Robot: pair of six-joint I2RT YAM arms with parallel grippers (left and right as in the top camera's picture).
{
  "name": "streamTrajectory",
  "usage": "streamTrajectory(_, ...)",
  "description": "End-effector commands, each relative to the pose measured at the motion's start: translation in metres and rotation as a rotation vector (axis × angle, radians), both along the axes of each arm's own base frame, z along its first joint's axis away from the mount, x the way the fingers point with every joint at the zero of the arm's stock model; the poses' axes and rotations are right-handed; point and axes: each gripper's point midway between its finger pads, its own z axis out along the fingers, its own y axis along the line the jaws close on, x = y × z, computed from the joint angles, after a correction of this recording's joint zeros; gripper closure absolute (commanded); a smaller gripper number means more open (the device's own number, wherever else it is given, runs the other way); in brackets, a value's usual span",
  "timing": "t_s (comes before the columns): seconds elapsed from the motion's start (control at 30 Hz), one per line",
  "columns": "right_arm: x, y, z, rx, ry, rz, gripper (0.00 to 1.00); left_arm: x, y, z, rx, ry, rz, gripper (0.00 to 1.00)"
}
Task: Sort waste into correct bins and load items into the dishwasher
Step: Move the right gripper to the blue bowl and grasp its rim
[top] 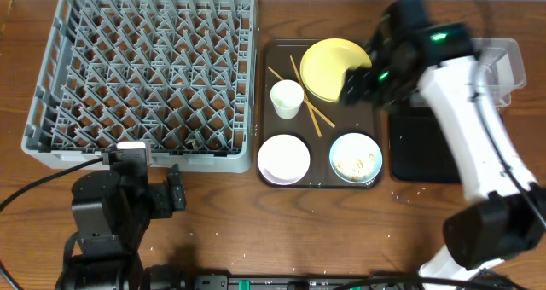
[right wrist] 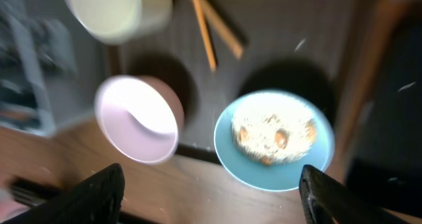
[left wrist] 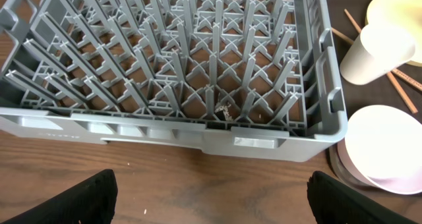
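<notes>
The grey dish rack (top: 145, 68) stands at the back left and fills the left wrist view (left wrist: 198, 66). The brown tray (top: 277, 55) holds the yellow plate (top: 324, 68), the white cup (top: 287, 98), the white bowl (top: 283, 158), the chopsticks (top: 317, 115) and the light-blue bowl (top: 355, 143) with rice-like food scraps (top: 354, 162). My right gripper (top: 358, 84) hovers open over the plate's right side. Its wrist view (right wrist: 211, 197) shows the blue bowl (right wrist: 264, 174), scraps (right wrist: 273, 132), white bowl (right wrist: 138, 118) and cup (right wrist: 115, 10). My left gripper (left wrist: 211, 201) is open and empty before the rack. Napkin and wrapper are out of view.
The clear tub (top: 512, 64) sits at the back right, partly behind my right arm. The black tray (top: 422, 145) lies right of the brown tray. My left arm's base (top: 107, 217) stands at the front left. Small crumbs dot the wood.
</notes>
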Motion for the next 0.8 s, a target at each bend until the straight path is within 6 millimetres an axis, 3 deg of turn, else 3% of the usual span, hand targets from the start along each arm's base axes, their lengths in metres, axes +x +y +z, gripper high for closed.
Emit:
streamTrajectory(0.0, -0.033, 0.015, -0.051, -0.094, 0.118, 0.062, 0.20, 0.000, 0.002, 0.006, 0.001, -0.014, 0.013, 0.07)
streamTrajectory(0.17, -0.055, 0.035, -0.094, -0.121, 0.133, 0.135, 0.32, 0.000, 0.002, 0.006, 0.001, -0.014, 0.013, 0.07)
streamTrajectory(0.3, -0.059, 0.040, -0.119, -0.154, 0.105, 0.148, 0.49, 0.000, 0.002, 0.006, 0.001, -0.014, 0.013, 0.07)
streamTrajectory(0.37, -0.061, 0.040, -0.127, -0.170, 0.095, 0.154, 0.59, 0.000, 0.002, 0.006, 0.001, -0.014, 0.013, 0.07)
streamTrajectory(0.63, -0.068, 0.027, -0.153, -0.238, 0.077, 0.158, 0.69, 0.000, 0.002, 0.006, 0.001, -0.014, 0.013, 0.07)
streamTrajectory(0.77, -0.068, 0.027, -0.156, -0.235, 0.072, 0.157, 0.78, 0.000, 0.002, 0.006, 0.001, -0.014, 0.013, 0.07)
